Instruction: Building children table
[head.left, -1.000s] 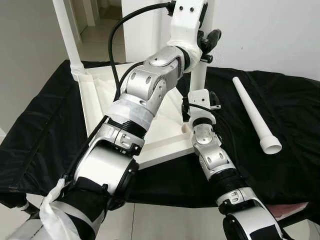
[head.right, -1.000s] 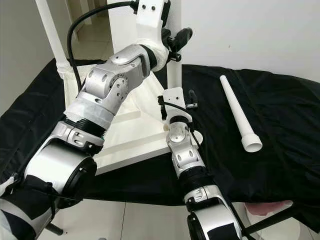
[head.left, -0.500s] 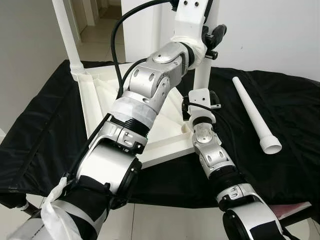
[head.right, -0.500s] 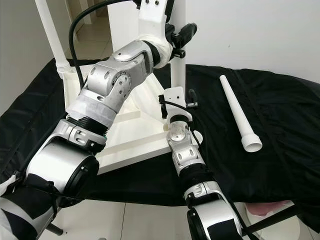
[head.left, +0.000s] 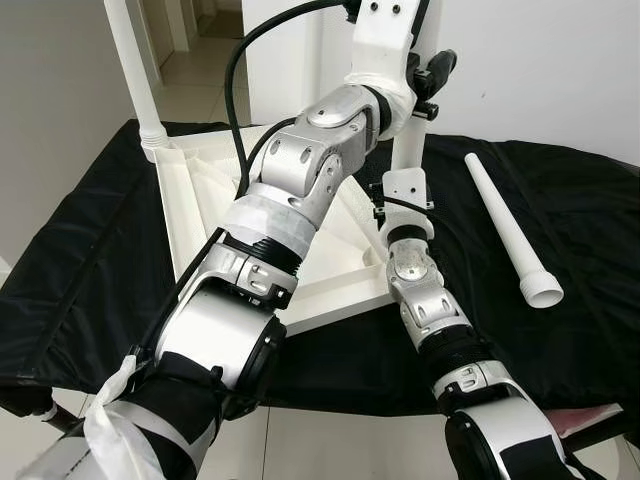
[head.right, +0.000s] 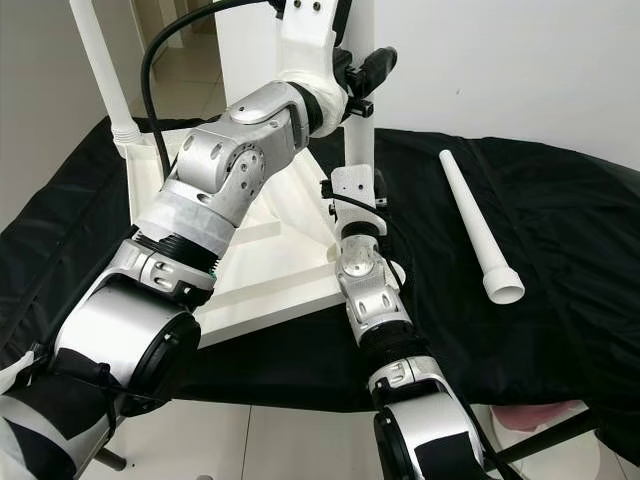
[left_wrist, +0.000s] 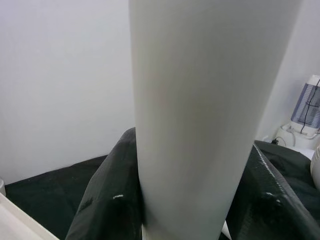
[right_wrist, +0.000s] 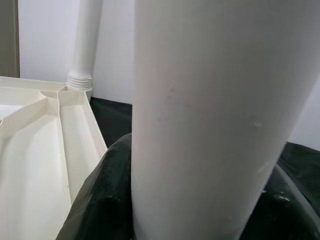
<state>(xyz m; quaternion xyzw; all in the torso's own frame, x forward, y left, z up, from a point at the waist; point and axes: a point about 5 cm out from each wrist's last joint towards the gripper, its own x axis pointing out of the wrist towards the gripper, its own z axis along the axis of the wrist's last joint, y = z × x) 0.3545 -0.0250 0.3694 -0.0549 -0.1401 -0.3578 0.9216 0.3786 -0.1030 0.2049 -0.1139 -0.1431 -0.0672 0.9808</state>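
The white table top (head.left: 190, 210) lies upside down on a black cloth (head.left: 90, 250). One white leg (head.left: 130, 70) stands screwed into its far left corner. A second leg (head.left: 408, 150) stands upright at the right corner. My left gripper (head.left: 425, 75) holds this leg high up, shut on it. Low on the same leg, just above the corner, my right gripper (head.left: 404, 190) is also shut. In the left wrist view the leg (left_wrist: 195, 125) sits between black fingers (left_wrist: 100, 205). The right wrist view has the leg (right_wrist: 210, 110) against the fingers (right_wrist: 100, 200), with the table top (right_wrist: 45, 140) beside.
A loose white leg (head.left: 507, 232) lies on the cloth to the right, its wide end towards me. A white wall stands behind. Tiled floor runs past the cloth's near edge, and a doorway opens at the back left.
My left gripper has moved up and a little to the right with the leg. The leg and my right gripper have shifted slightly right with it.
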